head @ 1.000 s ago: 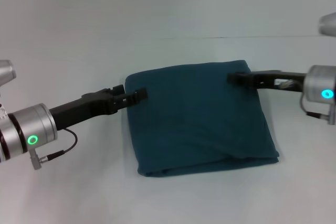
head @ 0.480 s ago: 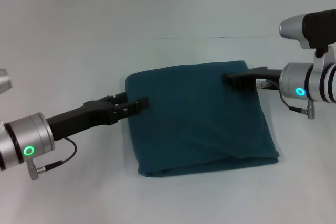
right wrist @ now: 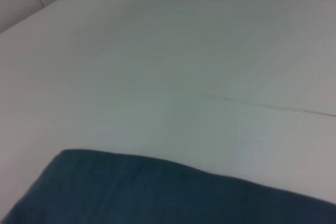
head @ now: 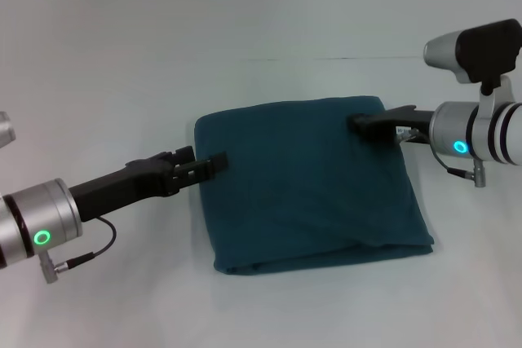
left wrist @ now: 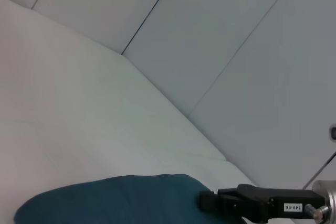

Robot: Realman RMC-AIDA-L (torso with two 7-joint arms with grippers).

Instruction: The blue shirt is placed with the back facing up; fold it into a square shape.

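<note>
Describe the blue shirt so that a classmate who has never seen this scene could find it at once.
Look at the white table before the robot; between the left gripper and the right gripper lies the blue shirt. It is a dark teal cloth folded into a rough square, the only coloured thing there.

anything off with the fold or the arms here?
Mostly fine. The blue shirt is folded into a rough square, but its near edge is uneven: layers show at the front corners. Left end effector and right end effector sit at opposite side edges.
</note>
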